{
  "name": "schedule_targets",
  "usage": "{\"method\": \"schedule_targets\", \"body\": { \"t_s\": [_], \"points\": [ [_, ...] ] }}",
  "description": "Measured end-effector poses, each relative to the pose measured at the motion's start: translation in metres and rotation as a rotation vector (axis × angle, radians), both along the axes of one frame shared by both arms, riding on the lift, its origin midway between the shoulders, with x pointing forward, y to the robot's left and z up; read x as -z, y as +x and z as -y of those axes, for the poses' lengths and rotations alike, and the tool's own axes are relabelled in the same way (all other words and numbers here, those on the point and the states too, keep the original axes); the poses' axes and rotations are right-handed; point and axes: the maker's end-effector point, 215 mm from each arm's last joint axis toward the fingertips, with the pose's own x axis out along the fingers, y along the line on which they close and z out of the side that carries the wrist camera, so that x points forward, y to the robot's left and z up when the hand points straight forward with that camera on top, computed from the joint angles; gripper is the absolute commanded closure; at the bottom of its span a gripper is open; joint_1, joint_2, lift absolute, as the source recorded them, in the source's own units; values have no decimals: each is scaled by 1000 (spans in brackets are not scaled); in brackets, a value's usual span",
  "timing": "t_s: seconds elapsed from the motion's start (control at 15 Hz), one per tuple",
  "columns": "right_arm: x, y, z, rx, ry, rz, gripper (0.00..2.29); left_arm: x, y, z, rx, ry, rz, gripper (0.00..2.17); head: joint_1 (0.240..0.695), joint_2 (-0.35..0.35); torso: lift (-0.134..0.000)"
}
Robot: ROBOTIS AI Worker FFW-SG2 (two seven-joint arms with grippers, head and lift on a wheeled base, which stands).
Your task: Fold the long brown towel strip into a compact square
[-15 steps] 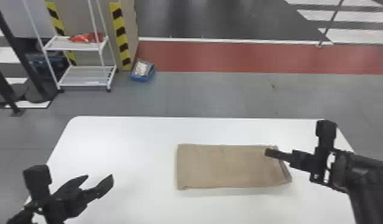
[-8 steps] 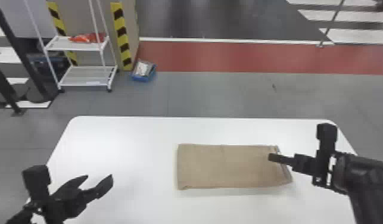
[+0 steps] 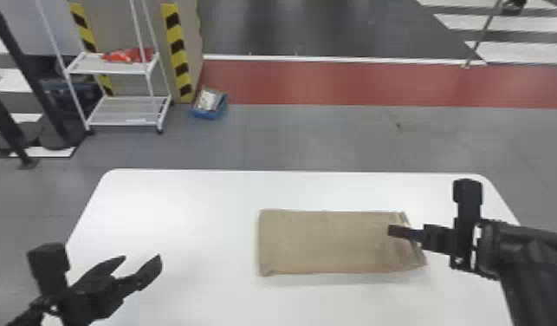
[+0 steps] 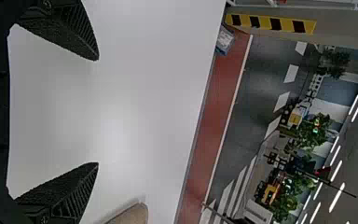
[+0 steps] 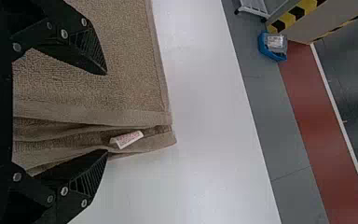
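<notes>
my right gripper (image 5: 106, 112) is wide over the layered end of the towel (image 3: 329, 242) on the table (image 3: 182, 208); if i pinch too shallow, lower layers could slip, skewing the fold; my left gripper (image 4: 98, 111) gapes well apart

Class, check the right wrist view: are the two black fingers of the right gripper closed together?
No, the right gripper has its fingers wide apart, with white table visible beyond the brown towel's layered end.

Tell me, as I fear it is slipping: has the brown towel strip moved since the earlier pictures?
No, not visibly: in the head view, the towel strip lies in the same place on the table as before.
</notes>
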Motion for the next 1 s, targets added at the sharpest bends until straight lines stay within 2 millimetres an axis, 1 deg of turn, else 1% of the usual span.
{"method": "schedule_targets", "body": {
  "t_s": [0.2, 0.47, 0.73, 0.87, 1.0],
  "points": [
    [4, 0, 0, -9, -18, -9, 475, 1, -2, -1, -1, 0, 1, 76, 695, -29, 0],
    [6, 0, 1, -11, -30, -14, 461, 1, -3, -1, 0, 0, 1, 76, 695, -31, 0],
    [5, -3, 10, 29, 12, -16, 461, 0, -2, -1, 0, 0, 4, 76, 695, -41, 0],
    [1, 0, 9, 34, 24, -13, 461, 0, -2, -1, -1, 0, 4, 76, 695, -40, 0],
    [-4, 5, 4, 36, 50, -3, 461, 0, -2, -3, -3, 1, 4, 76, 695, -35, 0]
  ]
}}
